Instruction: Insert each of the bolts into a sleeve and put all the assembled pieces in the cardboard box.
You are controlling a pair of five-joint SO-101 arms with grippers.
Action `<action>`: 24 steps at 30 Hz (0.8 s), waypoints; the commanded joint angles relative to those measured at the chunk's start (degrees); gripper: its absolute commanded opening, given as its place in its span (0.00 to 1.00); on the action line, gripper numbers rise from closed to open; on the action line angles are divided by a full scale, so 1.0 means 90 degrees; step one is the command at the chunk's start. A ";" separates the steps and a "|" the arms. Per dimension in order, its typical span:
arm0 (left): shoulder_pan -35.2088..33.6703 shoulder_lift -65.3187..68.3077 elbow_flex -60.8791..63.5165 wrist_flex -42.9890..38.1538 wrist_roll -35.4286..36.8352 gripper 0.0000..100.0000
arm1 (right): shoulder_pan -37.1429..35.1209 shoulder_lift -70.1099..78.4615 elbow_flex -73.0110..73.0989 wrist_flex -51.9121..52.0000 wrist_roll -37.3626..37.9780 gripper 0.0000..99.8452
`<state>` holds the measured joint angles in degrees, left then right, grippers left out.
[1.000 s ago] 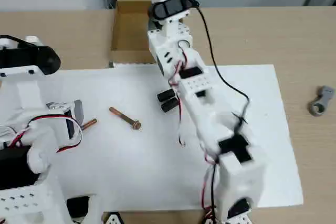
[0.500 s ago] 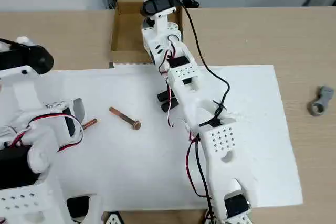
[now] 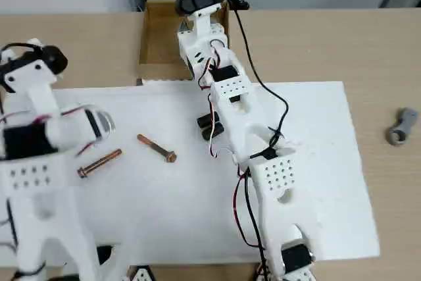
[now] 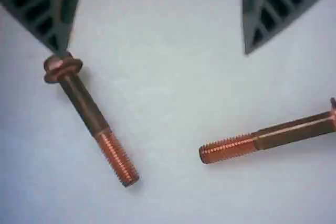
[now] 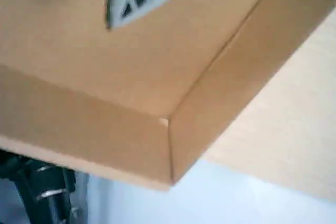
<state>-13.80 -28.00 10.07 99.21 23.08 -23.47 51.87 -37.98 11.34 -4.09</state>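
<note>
Two copper bolts lie on the white sheet: one [image 3: 99, 162] [image 4: 89, 119] nearer the left edge, the other [image 3: 156, 147] [image 4: 268, 137] to its right. My left gripper [image 3: 102, 123] [image 4: 152, 24] hangs open just above them, one fingertip [image 4: 55, 19] over the first bolt's head, nothing held. Two black sleeves [image 3: 209, 125] lie side by side mid-sheet, partly hidden by my right arm [image 3: 227, 97]. That arm stretches back to the cardboard box [image 3: 158, 41] [image 5: 131, 77], with its gripper end inside the box near a corner.
The white sheet [image 3: 164, 215] covers most of the wooden table. A grey wrench-like part [image 3: 402, 126] lies on bare wood at the far right. The left arm's base [image 3: 39, 228] stands at the front left.
My right arm has stretched farther back, over the box. The left arm has risen and swung back, uncovering the whole left bolt. Neither bolt nor sleeve has moved.
</note>
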 commanded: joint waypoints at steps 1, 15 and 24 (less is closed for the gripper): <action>-0.0234 0.0596 -0.0571 0.0127 0.0567 0.20 | 0.0122 -0.0298 -0.0352 0.0034 -0.0039 0.18; -0.1133 0.3214 -0.0669 0.0147 0.1280 0.20 | 0.0376 -0.0650 -0.0352 0.1011 -0.0039 0.18; -0.1123 0.4435 -0.0689 0.0147 0.1250 0.20 | 0.0366 -0.0640 -0.0332 0.1109 -0.0039 0.18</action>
<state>-23.65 10.51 6.02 99.12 34.15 -20.66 51.78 -37.98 21.19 -4.09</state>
